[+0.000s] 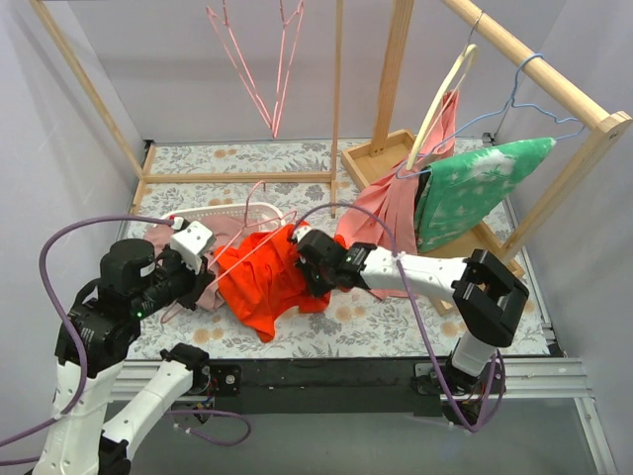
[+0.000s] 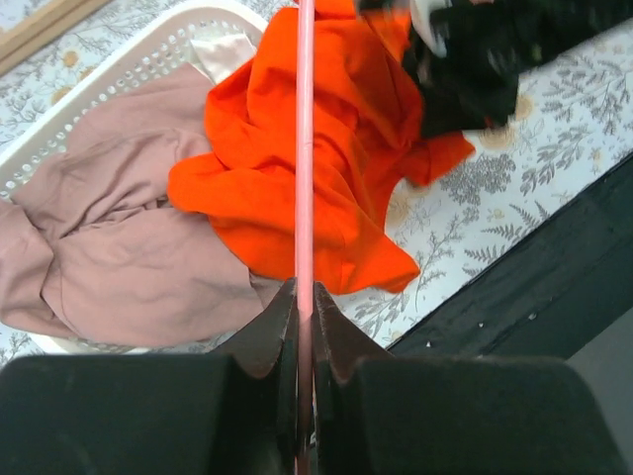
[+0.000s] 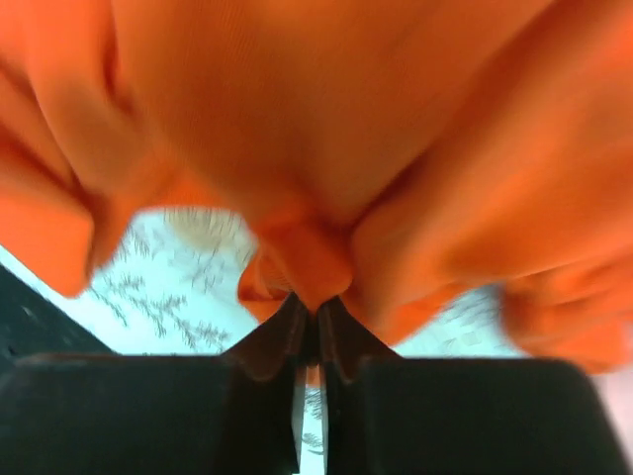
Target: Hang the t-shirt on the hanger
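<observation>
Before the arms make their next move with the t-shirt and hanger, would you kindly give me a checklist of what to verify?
1. Left gripper shut on the hanger wire: ok.
2. Right gripper pinching a fold of the t-shirt: ok.
3. Which part of the t-shirt is pinched, collar or hem: cannot tell.
4. Hanger threaded inside the t-shirt: cannot tell; the left wrist view only shows the wire crossing over it.
5. T-shirt clear of the dusty-pink cloth: not ok, they overlap.
</observation>
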You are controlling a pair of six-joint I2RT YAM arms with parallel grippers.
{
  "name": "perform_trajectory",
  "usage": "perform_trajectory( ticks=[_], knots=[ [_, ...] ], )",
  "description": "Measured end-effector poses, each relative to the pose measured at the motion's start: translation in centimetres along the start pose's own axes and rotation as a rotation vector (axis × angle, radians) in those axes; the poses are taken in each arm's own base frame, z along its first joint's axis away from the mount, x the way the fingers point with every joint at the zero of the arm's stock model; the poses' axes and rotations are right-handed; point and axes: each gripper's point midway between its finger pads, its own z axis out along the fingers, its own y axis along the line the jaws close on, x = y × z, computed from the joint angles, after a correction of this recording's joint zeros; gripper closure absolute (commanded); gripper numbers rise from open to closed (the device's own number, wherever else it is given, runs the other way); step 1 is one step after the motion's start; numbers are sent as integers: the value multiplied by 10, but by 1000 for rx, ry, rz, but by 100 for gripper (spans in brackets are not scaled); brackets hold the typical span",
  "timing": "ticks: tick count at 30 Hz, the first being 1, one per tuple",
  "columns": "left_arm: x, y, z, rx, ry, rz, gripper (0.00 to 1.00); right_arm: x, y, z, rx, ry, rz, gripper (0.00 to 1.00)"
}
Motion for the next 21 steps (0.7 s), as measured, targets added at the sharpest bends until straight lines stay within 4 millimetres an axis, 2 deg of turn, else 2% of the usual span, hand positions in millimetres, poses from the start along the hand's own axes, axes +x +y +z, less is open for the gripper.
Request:
perform_trajectory(
  ticks=[2,7,10,14,18,21],
  knots=[
    [6,-3,2,18,18,16,100,-27,-10,-8,13,-42,38,94],
    [23,-8,7,48,57,32,100,-114,-43,-39,59,-187,109,94],
    [25,-10,5,51,51,35,100,-151,-56,-52,84,-244,124,94],
    [25,-14,1,66,27,38,100,-159,-66,-50,109,-220,121,91],
    [22,-15,-1,70,20,41,100,-148,-73,-41,135,-156,108,91],
    [10,-15,-9,65,-15,52,100,-139,-76,-36,148,-119,107,91]
  ],
)
